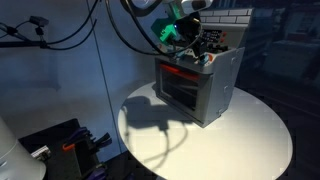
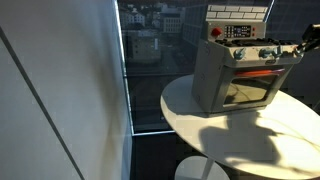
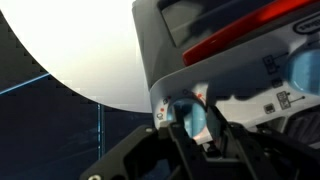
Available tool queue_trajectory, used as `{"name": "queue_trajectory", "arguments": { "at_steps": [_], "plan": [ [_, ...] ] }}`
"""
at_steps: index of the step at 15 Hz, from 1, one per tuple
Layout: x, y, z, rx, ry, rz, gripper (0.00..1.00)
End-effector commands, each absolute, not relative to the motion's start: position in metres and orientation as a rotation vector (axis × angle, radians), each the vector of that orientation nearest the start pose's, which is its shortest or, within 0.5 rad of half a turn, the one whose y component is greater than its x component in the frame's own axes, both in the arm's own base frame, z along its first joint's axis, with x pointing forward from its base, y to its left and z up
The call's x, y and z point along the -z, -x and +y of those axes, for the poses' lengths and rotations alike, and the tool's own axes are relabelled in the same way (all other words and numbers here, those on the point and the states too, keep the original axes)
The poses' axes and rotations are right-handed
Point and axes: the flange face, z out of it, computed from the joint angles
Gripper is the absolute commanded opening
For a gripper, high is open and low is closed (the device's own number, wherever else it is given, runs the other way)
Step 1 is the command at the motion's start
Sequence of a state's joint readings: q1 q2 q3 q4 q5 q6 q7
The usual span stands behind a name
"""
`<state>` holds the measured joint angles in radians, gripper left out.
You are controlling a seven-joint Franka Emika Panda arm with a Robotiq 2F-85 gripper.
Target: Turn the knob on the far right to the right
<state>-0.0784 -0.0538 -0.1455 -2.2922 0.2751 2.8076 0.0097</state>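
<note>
A small silver toy oven (image 1: 205,90) stands on a round white table (image 1: 250,140); it also shows in an exterior view (image 2: 215,80). Its front panel carries a row of knobs (image 2: 252,54) above a red bar and a glass door. My gripper (image 1: 190,42) is at the panel's end, at the frame's right edge in an exterior view (image 2: 308,42). In the wrist view my gripper (image 3: 197,122) has its two dark fingers closed either side of a pale blue knob (image 3: 193,114). Another knob (image 3: 305,65) shows further along the panel.
The table's white top (image 2: 230,140) spreads in front of the oven. A large window (image 2: 150,60) stands behind it. Black cables (image 1: 60,30) hang at the back, and dark equipment (image 1: 60,145) sits low beside the table.
</note>
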Motion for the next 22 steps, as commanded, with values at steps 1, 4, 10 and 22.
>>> {"name": "queue_trajectory", "arguments": {
  "at_steps": [1,4,10,22],
  "plan": [
    [-0.4388,-0.5355,-0.1406,0.894,2.814,0.677,0.21],
    [-0.4382,-0.535,-0.1441,0.893,2.813,0.689,0.11],
    [-0.4377,-0.5347,-0.146,0.894,2.81,0.701,0.06],
    [-0.4437,-0.5271,-0.1493,0.78,2.726,0.903,0.06]
  ]
}}
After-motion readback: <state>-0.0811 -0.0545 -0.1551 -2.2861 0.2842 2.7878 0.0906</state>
